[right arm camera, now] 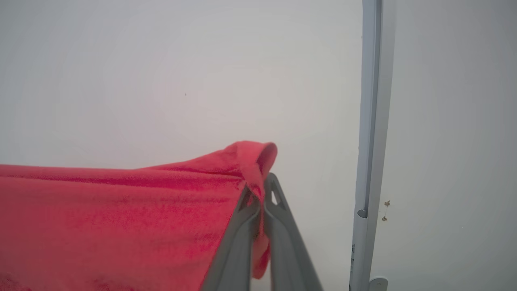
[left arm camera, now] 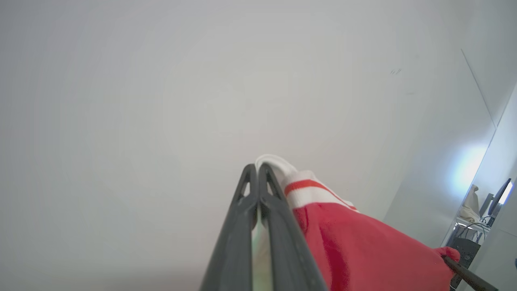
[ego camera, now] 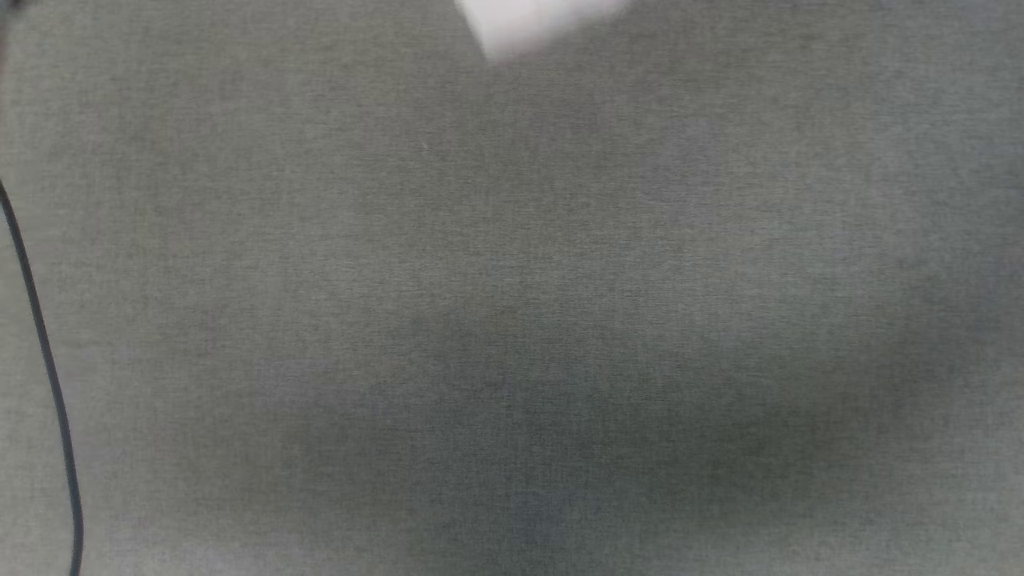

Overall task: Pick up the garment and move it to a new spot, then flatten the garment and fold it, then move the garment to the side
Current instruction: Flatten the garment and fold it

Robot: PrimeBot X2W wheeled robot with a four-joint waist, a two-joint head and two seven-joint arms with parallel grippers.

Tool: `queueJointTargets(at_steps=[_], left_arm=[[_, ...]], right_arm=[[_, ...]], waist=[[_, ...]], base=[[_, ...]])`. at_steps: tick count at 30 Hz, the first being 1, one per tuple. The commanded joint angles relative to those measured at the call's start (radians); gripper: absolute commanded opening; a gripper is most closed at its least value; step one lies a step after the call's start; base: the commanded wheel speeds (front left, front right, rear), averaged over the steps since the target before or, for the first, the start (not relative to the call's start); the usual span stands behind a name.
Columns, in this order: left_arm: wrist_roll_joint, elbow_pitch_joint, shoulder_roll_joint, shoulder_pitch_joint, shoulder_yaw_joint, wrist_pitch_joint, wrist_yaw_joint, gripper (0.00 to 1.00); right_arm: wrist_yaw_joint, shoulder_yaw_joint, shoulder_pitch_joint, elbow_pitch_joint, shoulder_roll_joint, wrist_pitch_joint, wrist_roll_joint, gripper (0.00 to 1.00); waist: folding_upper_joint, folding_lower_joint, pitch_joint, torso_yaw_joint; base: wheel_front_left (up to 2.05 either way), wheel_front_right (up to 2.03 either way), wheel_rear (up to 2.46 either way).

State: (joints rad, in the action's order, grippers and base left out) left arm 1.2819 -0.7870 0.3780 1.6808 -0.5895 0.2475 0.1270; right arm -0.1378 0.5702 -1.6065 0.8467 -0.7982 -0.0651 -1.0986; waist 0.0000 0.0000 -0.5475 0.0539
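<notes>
Head view: a dark cable (ego camera: 48, 376) runs down the left edge of a grey woven surface (ego camera: 512, 320); a blurred white patch (ego camera: 532, 24) lies at its far edge. Left wrist view: the left gripper (left arm camera: 257, 167), fingers pressed together, pinches the striped trim of the garment (left arm camera: 363, 242), held up before a pale wall (left arm camera: 161, 81); a monitor (left arm camera: 499, 198) stands far right. Right wrist view: red cloth spans from the left to the right gripper (right arm camera: 262, 190), which clamps a fold; a pale pipe (right arm camera: 369, 121) rises at right.

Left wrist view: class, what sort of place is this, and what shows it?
Probably an indoor lab or office: plain white wall, a monitor with cables at the far right.
</notes>
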Motion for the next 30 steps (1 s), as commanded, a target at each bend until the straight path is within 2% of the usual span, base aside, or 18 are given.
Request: queueJointTargets(at_steps=[1, 6, 8, 13, 18, 22, 26, 30], left_arm=[[-0.017, -0.024, 0.030, -0.001, 0.016, 0.013, -0.007, 0.00], [0.004, -0.034, 0.001, -0.019, -0.008, -0.003, 0.001, 0.00], [0.042, 0.014, -0.004, -0.086, -0.029, -0.022, 0.001, 0.00], [0.136, 0.222, 0.030, -0.333, -0.085, -0.031, 0.002, 0.00], [0.185, 0.481, 0.095, -0.631, -0.170, -0.009, 0.003, 0.00], [0.160, 0.652, 0.162, -0.831, -0.236, 0.009, 0.003, 0.00], [0.111, 0.745, 0.232, -0.987, -0.299, 0.017, 0.003, 0.00], [0.084, 0.827, 0.277, -1.124, -0.296, 0.018, 0.003, 0.00]], right_arm=[[0.013, -0.008, 0.003, 0.027, -0.019, -0.007, 0.004, 0.00], [0.013, 0.026, 0.013, 0.059, -0.005, -0.004, -0.006, 0.00], [0.012, 0.048, 0.048, 0.056, -0.009, -0.003, -0.012, 0.00], [0.009, 0.099, 0.188, -0.001, -0.036, 0.004, -0.066, 0.00], [0.008, 0.154, 0.393, -0.110, -0.094, 0.015, -0.148, 0.00], [0.008, 0.189, 0.584, -0.222, -0.158, 0.005, -0.220, 0.00], [0.008, 0.217, 0.768, -0.339, -0.224, -0.029, -0.287, 0.00], [0.008, 0.242, 0.932, -0.429, -0.291, -0.067, -0.332, 0.00]], waist=[[0.0000, 0.0000, 0.002, -0.005], [0.0000, 0.0000, 0.013, -0.010], [0.0000, 0.0000, 0.014, -0.007], [0.0000, 0.0000, 0.020, 0.000], [0.0000, 0.0000, 0.042, 0.005], [0.0000, 0.0000, 0.074, 0.011], [0.0000, 0.0000, 0.117, 0.017], [0.0000, 0.0000, 0.155, 0.017]], base=[[0.00, 0.00, 0.00], [0.00, 0.00, 0.00], [0.00, 0.00, 0.00], [0.00, 0.00, 0.00], [0.00, 0.00, 0.00], [0.00, 0.00, 0.00], [0.00, 0.00, 0.00], [0.00, 0.00, 0.00]])
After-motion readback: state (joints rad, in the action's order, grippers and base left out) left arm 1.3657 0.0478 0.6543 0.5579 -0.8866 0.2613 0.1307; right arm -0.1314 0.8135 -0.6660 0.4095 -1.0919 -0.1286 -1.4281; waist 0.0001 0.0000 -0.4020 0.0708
